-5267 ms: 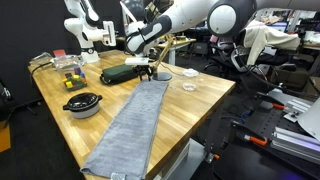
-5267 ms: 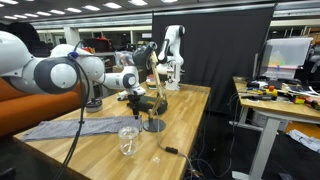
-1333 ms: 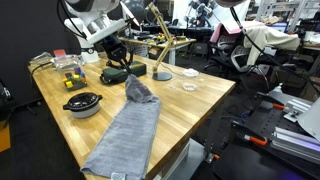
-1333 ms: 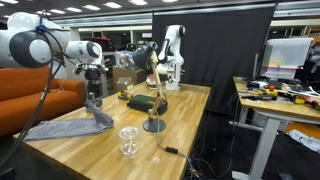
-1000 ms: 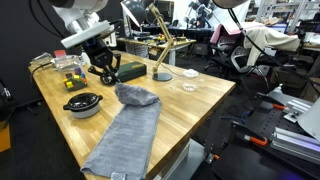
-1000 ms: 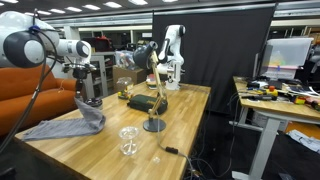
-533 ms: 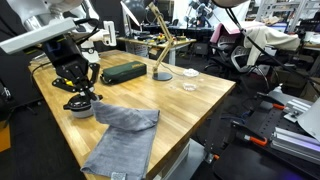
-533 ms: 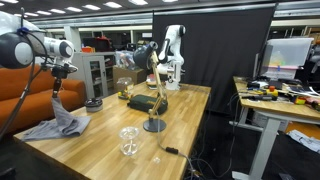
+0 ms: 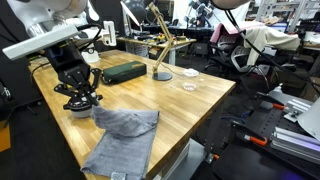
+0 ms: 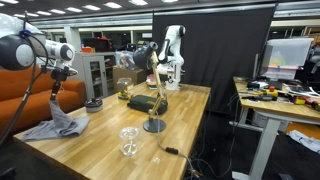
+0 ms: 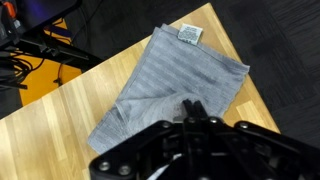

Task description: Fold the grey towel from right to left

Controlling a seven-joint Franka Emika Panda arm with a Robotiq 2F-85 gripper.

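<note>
- Grey and finely woven, the long, narrow grey towel (image 9: 122,140) lay on the light wooden table (image 9: 185,100) in the lower left of the frame. Its nearest end was spread flat at the table's front edge, with a small white label (image 11: 189,33) at one corner in the wrist view.
- Just beyond that flat end, the far part of the towel was doubled back over the middle in a rumpled, skewed layer. The fold therefore looked begun but not finished.
- At the carried edge, the black Robotiq gripper (image 9: 82,100) hung low over the table. In the wrist view the gripper (image 11: 190,102) had its fingers drawn together on a pinch of cloth. In an exterior view the towel (image 10: 58,126) rose to a peak under it, so it seemed clamped on the towel.
- What remained, by my judgement, was carrying that edge onward, laying it square and letting go.
- Farther back, in the upper middle of the frame, a dark green flat case (image 9: 122,72) and a wooden desk lamp (image 9: 160,48) stood well apart from the towel.
</note>
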